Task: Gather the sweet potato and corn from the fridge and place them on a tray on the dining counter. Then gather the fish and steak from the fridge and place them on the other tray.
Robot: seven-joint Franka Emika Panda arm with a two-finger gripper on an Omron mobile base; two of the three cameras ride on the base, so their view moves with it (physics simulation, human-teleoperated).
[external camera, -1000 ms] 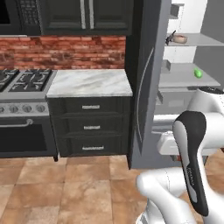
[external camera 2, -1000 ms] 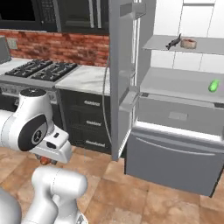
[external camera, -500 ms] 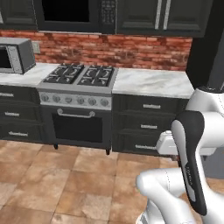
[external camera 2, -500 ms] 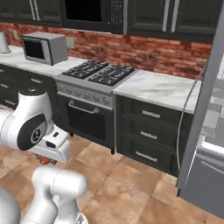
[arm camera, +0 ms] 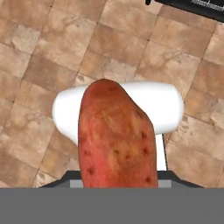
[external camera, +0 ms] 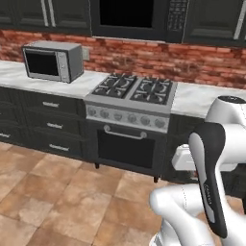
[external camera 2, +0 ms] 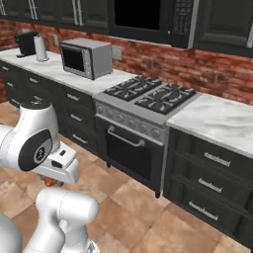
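Sweet potato point(arm camera: 117, 140), an oblong reddish lump with dark pitted specks, sits clenched in the jaws.

Your view of the grip is clear in the hand view

In the hand view the sweet potato point(arm camera: 117, 140) sits between the fingertips, and its lower end is cut off. From the right base view, only a reddish sliver peeks under the white hand.
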